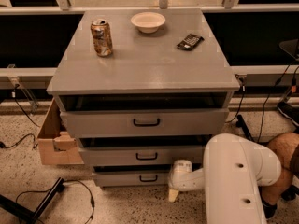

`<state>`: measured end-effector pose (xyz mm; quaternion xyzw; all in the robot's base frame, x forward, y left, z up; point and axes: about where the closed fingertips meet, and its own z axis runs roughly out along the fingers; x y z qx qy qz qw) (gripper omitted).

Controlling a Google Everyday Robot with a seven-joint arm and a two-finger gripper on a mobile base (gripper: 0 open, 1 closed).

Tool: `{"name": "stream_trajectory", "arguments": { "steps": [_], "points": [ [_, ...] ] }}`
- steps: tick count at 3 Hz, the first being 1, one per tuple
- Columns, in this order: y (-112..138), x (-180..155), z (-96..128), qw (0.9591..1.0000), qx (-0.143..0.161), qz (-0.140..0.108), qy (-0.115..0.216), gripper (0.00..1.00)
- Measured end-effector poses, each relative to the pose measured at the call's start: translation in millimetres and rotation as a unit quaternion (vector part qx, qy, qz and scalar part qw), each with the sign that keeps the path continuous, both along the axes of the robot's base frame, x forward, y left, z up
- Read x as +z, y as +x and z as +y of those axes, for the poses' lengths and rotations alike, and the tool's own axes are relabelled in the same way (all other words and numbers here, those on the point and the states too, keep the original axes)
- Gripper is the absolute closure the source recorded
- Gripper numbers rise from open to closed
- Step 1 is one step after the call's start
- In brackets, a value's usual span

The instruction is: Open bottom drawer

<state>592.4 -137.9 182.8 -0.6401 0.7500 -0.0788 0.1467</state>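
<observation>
The bottom drawer (126, 178) is the lowest of three in the grey cabinet (145, 64). Its shallow grey front carries a small black loop handle (148, 178) and stands out a little, as do the two drawers above. My gripper (174, 194) hangs low at the drawer's right end, just right of the handle and close above the floor. My white arm (238, 181) reaches in from the lower right and hides the drawer's right corner.
On the cabinet top stand a drink can (102, 37), a white bowl (147, 21) and a dark packet (189, 41). An open cardboard box (53, 141) sits to the cabinet's left. Cables (70, 195) and a black bar lie on the speckled floor.
</observation>
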Motion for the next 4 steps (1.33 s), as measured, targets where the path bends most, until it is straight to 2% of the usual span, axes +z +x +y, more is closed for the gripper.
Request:
{"name": "stream_trajectory", "arguments": {
  "steps": [1, 2, 3, 4],
  "points": [
    [5.1, -11.0, 1.6, 1.0, 0.0, 0.006, -0.003, 0.25],
    [-1.2, -19.6, -1.3, 0.9997, -0.005, 0.022, -0.008, 0.48],
    [-11.0, -16.5, -8.0, 0.9994, -0.017, 0.028, -0.01, 0.72],
    [-11.0, -8.3, -8.0, 0.9994, -0.017, 0.028, -0.01, 1.0]
  ]
}}
